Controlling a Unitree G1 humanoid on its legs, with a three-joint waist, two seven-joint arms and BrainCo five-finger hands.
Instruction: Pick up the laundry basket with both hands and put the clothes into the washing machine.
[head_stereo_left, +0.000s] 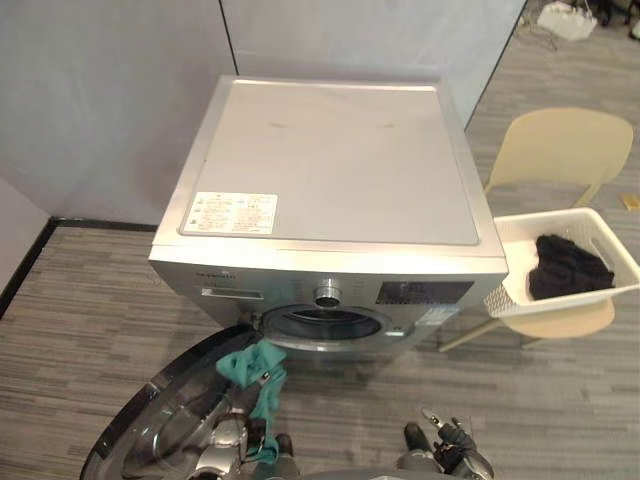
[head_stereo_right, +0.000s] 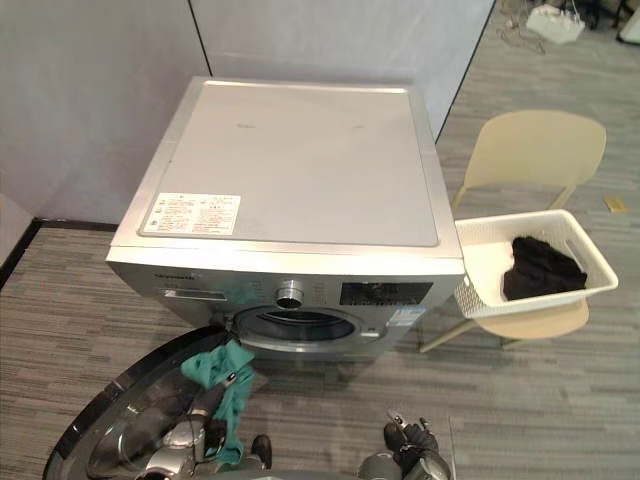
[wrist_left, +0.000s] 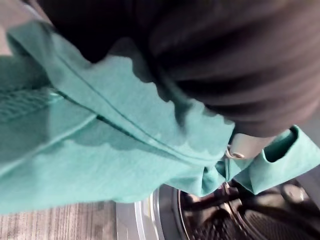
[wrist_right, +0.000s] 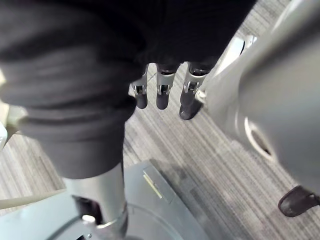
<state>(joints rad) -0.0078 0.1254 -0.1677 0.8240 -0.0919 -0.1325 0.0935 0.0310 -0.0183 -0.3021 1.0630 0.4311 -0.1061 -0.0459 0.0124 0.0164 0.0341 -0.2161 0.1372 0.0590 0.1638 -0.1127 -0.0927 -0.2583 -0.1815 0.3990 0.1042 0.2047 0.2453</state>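
Observation:
A teal garment (head_stereo_left: 255, 372) hangs from my left hand (head_stereo_left: 228, 440), whose fingers are curled in the cloth, just in front of the washing machine's (head_stereo_left: 330, 170) round drum opening (head_stereo_left: 325, 325). In the left wrist view the teal garment (wrist_left: 125, 150) drapes over the hand, with the dark drum (wrist_left: 240, 220) close behind it. The white laundry basket (head_stereo_left: 604, 232) rests on a beige chair (head_stereo_left: 565, 145) to the right of the machine and holds a black garment (head_stereo_left: 568, 265). Low on the right, my right hand (head_stereo_left: 452, 440) hangs empty, its fingers (wrist_right: 162, 95) relaxed over the floor.
The machine's round door (head_stereo_left: 165, 425) lies swung open toward the lower left, beside my left hand. Grey partition walls (head_stereo_left: 110, 110) stand behind the machine. Striped grey floor (head_stereo_left: 560, 400) spreads between the machine's front and the chair.

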